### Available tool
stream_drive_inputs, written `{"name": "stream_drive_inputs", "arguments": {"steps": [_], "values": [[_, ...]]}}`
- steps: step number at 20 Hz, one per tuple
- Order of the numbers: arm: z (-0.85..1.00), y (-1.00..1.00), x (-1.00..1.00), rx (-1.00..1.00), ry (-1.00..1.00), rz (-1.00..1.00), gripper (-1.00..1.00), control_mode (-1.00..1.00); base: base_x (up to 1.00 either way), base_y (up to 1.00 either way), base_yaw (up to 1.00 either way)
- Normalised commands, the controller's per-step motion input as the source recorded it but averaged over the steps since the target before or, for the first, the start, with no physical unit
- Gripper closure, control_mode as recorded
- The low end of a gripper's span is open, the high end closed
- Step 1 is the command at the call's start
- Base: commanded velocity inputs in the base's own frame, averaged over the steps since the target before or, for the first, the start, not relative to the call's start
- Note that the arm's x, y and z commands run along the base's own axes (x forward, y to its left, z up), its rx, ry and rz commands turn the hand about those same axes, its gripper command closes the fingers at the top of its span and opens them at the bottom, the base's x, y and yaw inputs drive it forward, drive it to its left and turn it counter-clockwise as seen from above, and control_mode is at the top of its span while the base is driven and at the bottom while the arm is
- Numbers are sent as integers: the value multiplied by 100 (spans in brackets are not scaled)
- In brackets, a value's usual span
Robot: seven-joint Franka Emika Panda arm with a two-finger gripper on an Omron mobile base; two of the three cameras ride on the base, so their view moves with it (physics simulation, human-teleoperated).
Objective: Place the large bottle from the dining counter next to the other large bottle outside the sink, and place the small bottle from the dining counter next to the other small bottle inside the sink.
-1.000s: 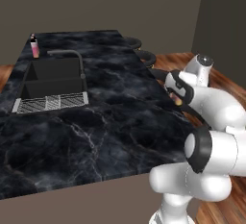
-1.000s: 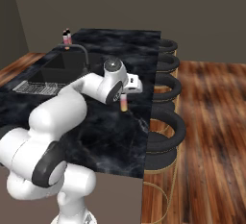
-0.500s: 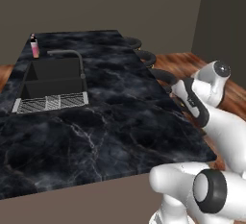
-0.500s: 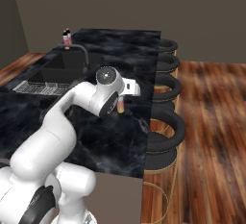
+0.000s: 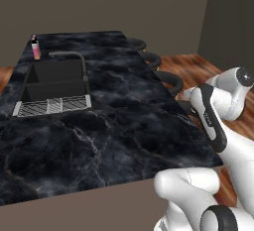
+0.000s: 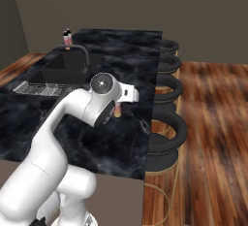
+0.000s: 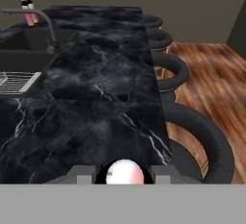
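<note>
My gripper (image 7: 124, 179) is shut on a small bottle (image 7: 124, 172), whose pale pink-white rounded end shows between the fingertips. In the right base view the small bottle (image 6: 117, 109) hangs below the hand, well above the dining counter (image 6: 133, 50) near its right edge. Two pink large bottles (image 7: 27, 11) with black caps stand side by side at the far corner, outside the sink (image 7: 24, 50). They also show as the large bottles (image 5: 35, 48) beyond the sink (image 5: 54, 84). The other small bottle inside the sink is hidden.
A thin curved faucet (image 5: 74, 56) arches over the basins, with a ribbed drain rack (image 5: 52, 106) at the sink's near end. Round black stools (image 6: 167, 128) line the counter's right side over a wooden floor. My own arm (image 6: 82, 108) crosses the near counter.
The arm's elbow has swung out to the right and its links have refolded. The hand has stayed near the counter's right edge with the bottle still gripped.
</note>
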Motion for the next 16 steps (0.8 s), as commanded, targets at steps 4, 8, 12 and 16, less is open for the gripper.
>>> {"name": "stream_drive_inputs", "arguments": {"steps": [4, 8, 12, 16], "values": [[32, 0, -27, 0, 4, 0, 100, -100, 0, 0, 0], [32, 0, -30, 0, 5, 0, 100, -100, 0, 0, 0], [31, 0, -32, 0, 4, 0, 100, -100, 0, 0, 0], [25, 0, -28, 0, 0, 0, 100, -100, 0, 0, 0]]}}
